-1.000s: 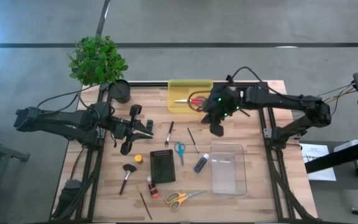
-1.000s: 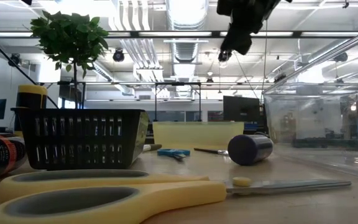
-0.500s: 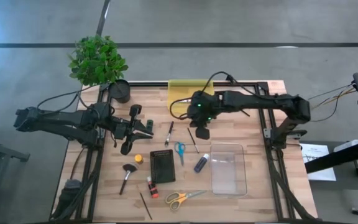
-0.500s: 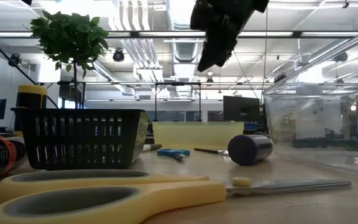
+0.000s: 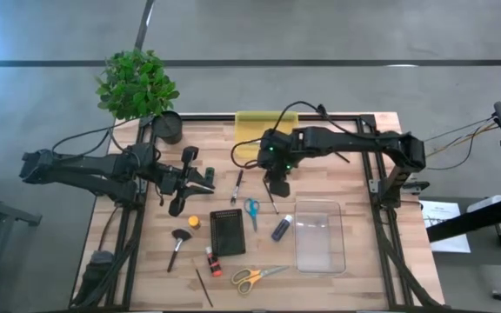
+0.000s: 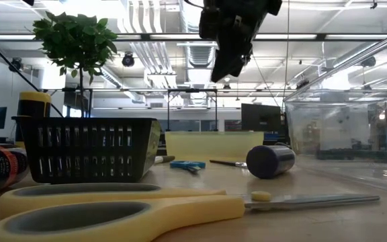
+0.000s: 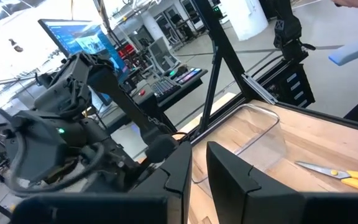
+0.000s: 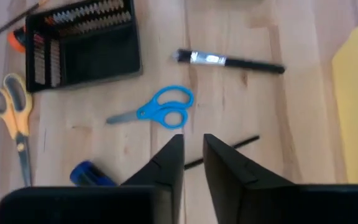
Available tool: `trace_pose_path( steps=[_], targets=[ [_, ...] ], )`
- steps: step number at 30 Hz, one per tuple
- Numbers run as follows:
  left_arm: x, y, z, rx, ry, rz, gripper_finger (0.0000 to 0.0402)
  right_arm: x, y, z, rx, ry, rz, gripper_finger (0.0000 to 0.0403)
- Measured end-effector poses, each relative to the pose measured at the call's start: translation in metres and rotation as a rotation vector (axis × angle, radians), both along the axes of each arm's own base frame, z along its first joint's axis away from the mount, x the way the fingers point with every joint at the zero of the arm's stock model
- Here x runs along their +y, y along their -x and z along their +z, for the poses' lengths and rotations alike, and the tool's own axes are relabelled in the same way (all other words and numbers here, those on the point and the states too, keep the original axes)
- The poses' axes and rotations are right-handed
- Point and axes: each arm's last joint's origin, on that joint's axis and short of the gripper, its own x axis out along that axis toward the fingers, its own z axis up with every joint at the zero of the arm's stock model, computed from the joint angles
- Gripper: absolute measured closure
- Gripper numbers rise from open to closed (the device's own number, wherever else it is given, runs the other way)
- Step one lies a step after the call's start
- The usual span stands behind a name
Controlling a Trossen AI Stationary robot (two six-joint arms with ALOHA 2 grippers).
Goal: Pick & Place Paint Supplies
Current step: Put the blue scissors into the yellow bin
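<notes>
My right gripper (image 5: pixel 278 184) hangs slightly open, clear above the table (image 6: pixel 228 57), over a thin dark paintbrush (image 5: pixel 270 196) that lies flat; in the right wrist view this brush (image 8: pixel 229 148) shows just past the fingertips (image 8: pixel 192 152). A silver-ferruled brush (image 8: pixel 229 61) lies beyond it. The purple tube (image 5: pixel 281 229), red tube (image 5: pixel 210 261), a yellow-orange piece (image 5: pixel 194 222), the wide soft brush (image 5: pixel 177 246) and another thin brush (image 5: pixel 203 287) lie on the table. My left gripper (image 5: pixel 209 181) waits slightly open at the table's left.
The yellow tray (image 5: pixel 250 130) sits at the far edge, partly under my right arm. A black basket (image 5: pixel 227 232), blue scissors (image 5: pixel 251 211), yellow scissors (image 5: pixel 255 276) and a clear box (image 5: pixel 320 235) lie on the near half. A potted plant (image 5: pixel 137 87) stands at the far left corner.
My right gripper has left the yellow tray's right side, moving toward the table's left and near edge and coming down somewhat. It now hangs above the thin brush beside the blue scissors. Nothing on the table has moved.
</notes>
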Motion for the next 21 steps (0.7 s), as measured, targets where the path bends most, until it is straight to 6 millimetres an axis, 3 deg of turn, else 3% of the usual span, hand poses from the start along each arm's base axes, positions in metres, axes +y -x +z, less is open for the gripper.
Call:
trace_pose_path(
  steps=[10,15,21],
  targets=[
    [0.0,0.0,-0.002,0.016,0.0,0.0,0.0344,0.034,-0.005,-0.003,-0.028,0.173,0.199,0.0194],
    [0.0,0.0,-0.002,0.017,0.0,0.0,0.0344,0.052,-0.006,-0.012,-0.045,0.342,0.323,0.018],
    [0.0,0.001,-0.003,0.028,-0.018,-0.002,0.0344,0.061,-0.007,-0.028,-0.072,0.367,0.337,0.0179]
  ],
)
